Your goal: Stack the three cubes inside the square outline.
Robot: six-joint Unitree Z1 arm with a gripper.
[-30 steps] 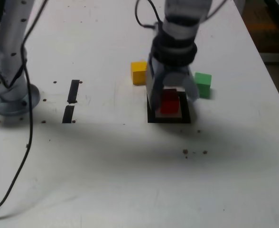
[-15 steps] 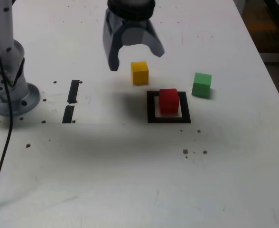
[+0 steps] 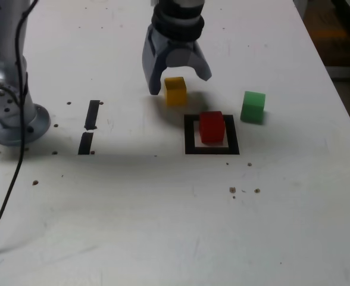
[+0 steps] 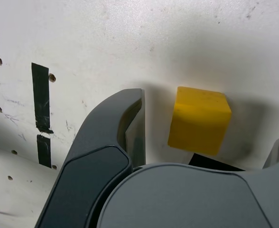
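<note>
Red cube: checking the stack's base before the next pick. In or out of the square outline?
In. The red cube stands on the white centre of the square outline.

Matt yellow cube (image 4: 199,121), smooth grey plastic gripper (image 3: 178,74), scuffed white table (image 3: 163,208).

Three cubes spread over the table, one of them inside the square outline.

One cube (image 3: 212,127) stands on the table (image 3: 163,208) within the square outline (image 3: 190,134). A second cube (image 3: 175,91) sits behind the outline, toward the exterior view's left, apart from it. The third cube (image 3: 253,106) lies beside the outline on the exterior view's right. The tool (image 3: 178,76) hangs spread wide just over the second cube. Two tape strips (image 3: 89,126) lie end to end well off to the exterior view's left, with the arm's base (image 3: 11,116) beyond them.
</note>
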